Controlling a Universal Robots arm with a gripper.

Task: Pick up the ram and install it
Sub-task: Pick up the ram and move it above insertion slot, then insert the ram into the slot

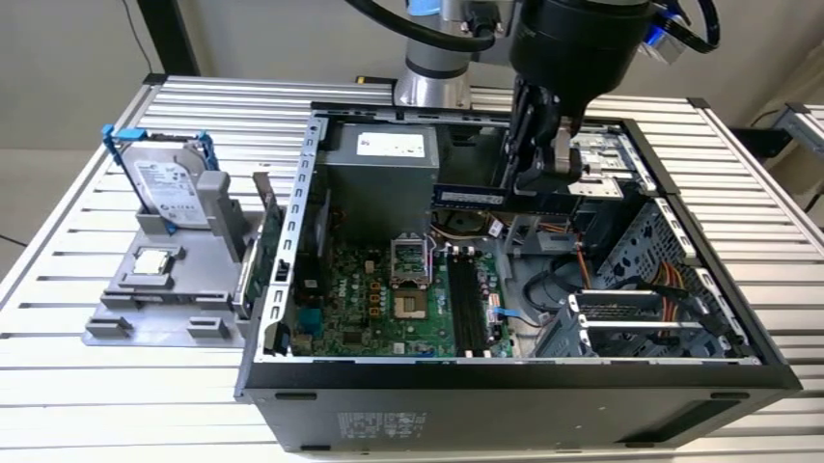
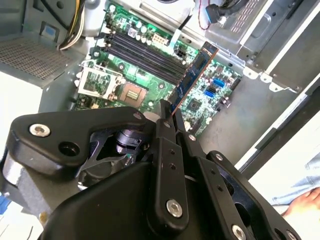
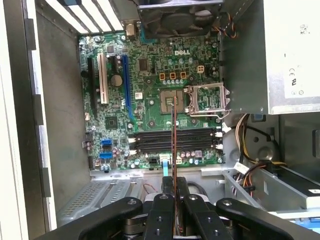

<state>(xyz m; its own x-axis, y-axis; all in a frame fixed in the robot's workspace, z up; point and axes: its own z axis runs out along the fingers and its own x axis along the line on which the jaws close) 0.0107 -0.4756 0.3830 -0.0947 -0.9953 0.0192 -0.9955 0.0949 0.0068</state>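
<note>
site: lab | slotted aluminium table (image 1: 77, 386), opened computer case (image 1: 515, 410) (robot arm (image 1: 431, 77) above)

— What's on the table?

— I see a slatted metal table (image 1: 77, 386). An open computer case (image 1: 515, 410) lies on it, with a grey parts holder (image 1: 161, 299) just beside the case, on the exterior view's left.

— And the arm's base (image 1: 431, 82)?

— At the far edge, possibly on the slats; I can't tell.
</note>
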